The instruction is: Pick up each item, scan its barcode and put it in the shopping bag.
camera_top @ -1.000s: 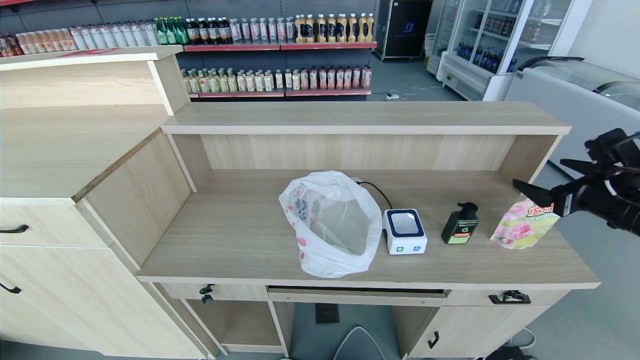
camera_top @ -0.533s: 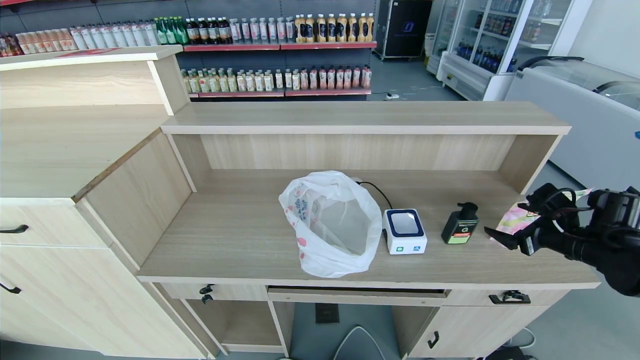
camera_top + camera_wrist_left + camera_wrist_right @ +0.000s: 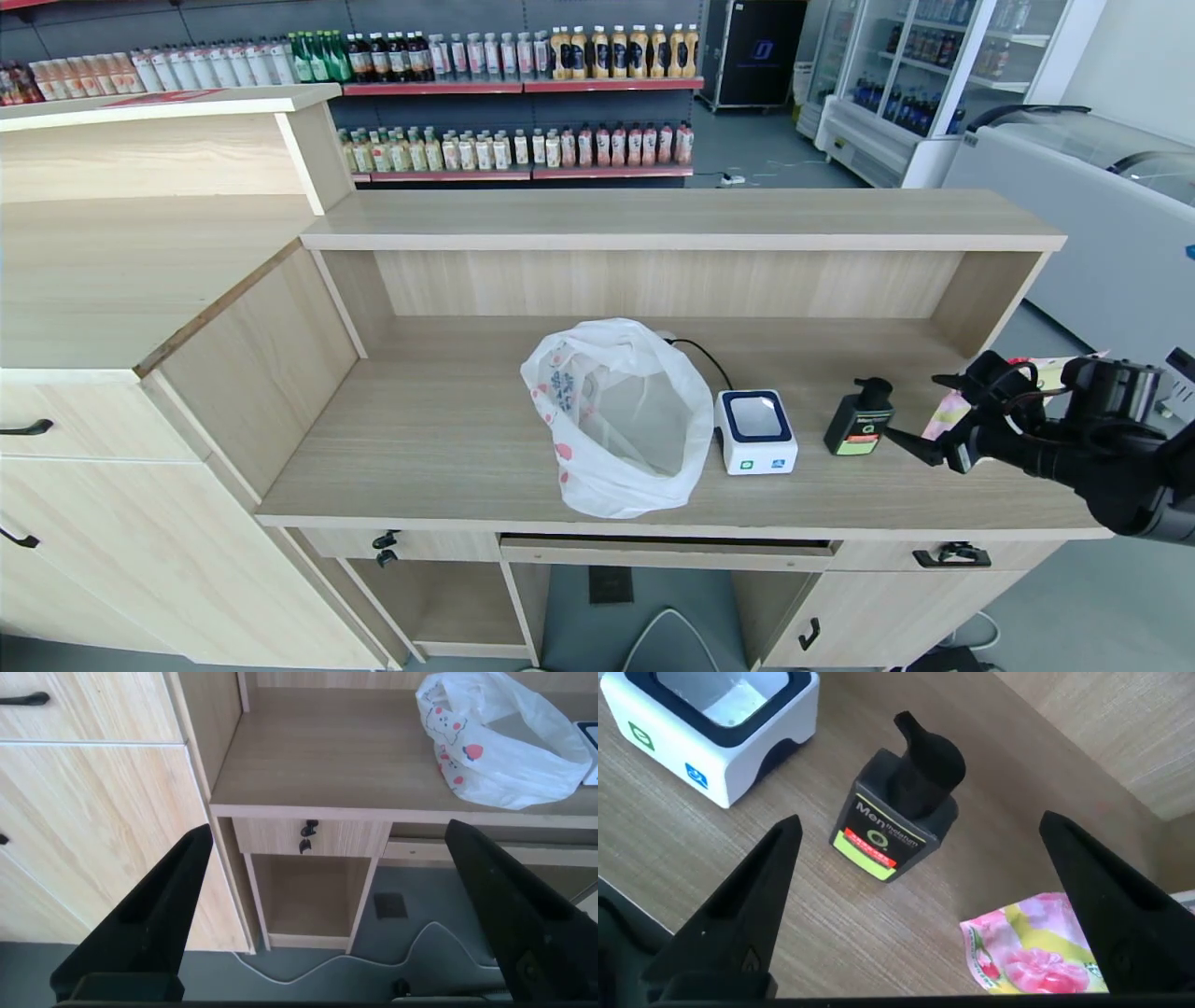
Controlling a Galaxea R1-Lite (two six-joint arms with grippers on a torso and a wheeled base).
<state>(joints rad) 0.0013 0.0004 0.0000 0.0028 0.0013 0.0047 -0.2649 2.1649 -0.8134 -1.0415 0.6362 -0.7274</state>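
A white shopping bag (image 3: 621, 415) with red prints lies open on the wooden counter (image 3: 448, 439). To its right stand the white barcode scanner (image 3: 754, 431) and a black pump bottle (image 3: 859, 422). A pink flowered pouch (image 3: 941, 413) lies further right, partly hidden behind my right gripper (image 3: 920, 408). That gripper is open, just right of the bottle and low over the counter. In the right wrist view the bottle (image 3: 896, 812) lies ahead of the open gripper (image 3: 920, 826), with the pouch (image 3: 1032, 952) and scanner (image 3: 715, 723) to either side. My left gripper (image 3: 329, 831) hangs open in front of the counter, away from the bag (image 3: 505, 737).
The counter has a raised back shelf (image 3: 681, 219) and a side wall (image 3: 990, 289) on the right. A cable (image 3: 700, 359) runs from the scanner behind the bag. Drawers with keys (image 3: 306, 838) sit below the front edge. Bare counter stretches left of the bag.
My right gripper has come down from above the pink pouch and moved left, ending close beside the black pump bottle. Nothing on the counter has shifted.
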